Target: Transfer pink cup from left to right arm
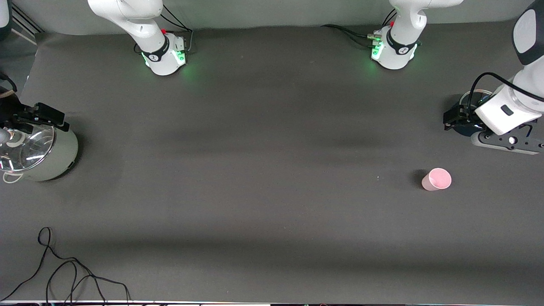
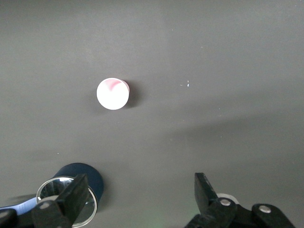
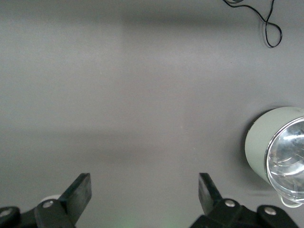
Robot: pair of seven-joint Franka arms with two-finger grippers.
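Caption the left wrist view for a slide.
Open left claw hovering above the table, pink cup standing upright ahead and a dark blue pot beside one finger.

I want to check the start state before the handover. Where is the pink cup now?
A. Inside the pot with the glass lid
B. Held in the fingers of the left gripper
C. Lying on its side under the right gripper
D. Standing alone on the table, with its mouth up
D: the pink cup stands upright on the table, apart from the open left gripper, and nothing touches it.

Lidded grey-green pot (image 1: 40, 155), dark blue pot (image 2: 78, 190), black cable (image 1: 63, 272).
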